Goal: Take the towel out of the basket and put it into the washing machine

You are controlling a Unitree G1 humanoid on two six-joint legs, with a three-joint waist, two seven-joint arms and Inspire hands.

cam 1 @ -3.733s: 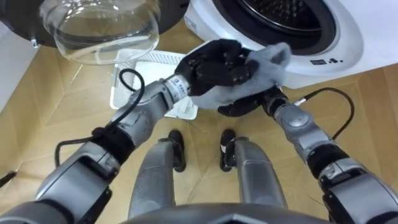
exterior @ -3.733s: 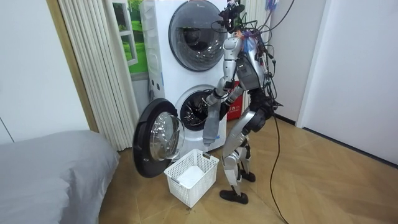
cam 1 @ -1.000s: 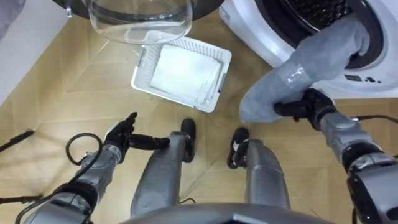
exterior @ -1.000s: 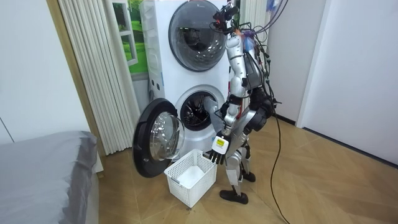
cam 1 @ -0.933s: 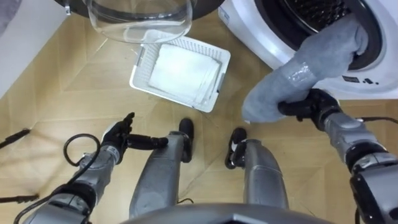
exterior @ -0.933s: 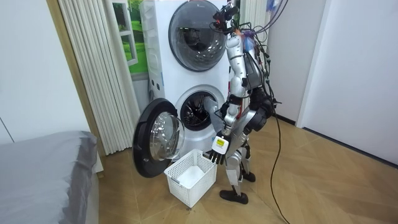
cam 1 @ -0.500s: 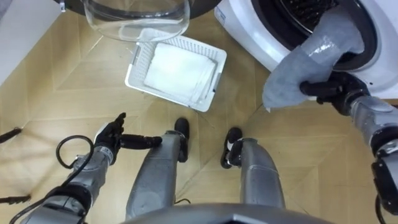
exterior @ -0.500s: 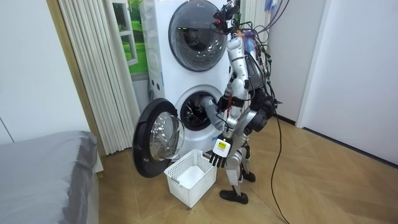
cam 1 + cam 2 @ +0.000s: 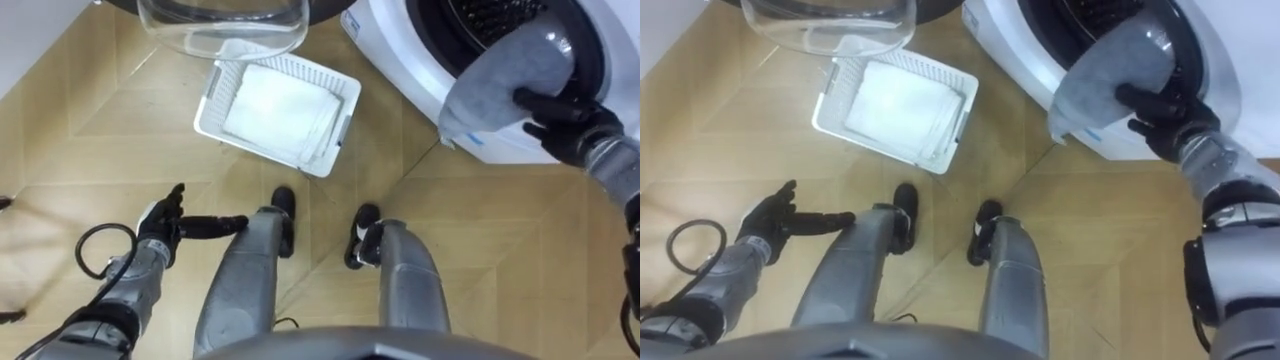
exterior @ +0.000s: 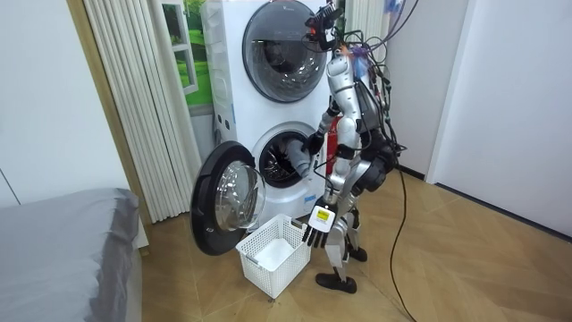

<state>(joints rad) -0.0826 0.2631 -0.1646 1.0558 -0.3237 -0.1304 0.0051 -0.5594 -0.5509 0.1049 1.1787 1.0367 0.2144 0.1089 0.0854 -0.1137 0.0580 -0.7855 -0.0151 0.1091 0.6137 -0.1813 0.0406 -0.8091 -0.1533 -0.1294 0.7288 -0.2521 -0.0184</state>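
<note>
One towel (image 9: 512,68) at washing machine (image 9: 405,60) mouth, right hand (image 9: 560,112) clutching it, left hand (image 9: 158,222) relaxed, one basket (image 9: 208,108).

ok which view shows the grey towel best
The left eye view: the towel spreads wide across the opening of the washing machine, with the right hand gripping it. The right eye view shows nearly the same. In the room view it is a small grey patch at the drum mouth.

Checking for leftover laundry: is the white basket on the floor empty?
Yes, nothing lies inside the basket.
</note>
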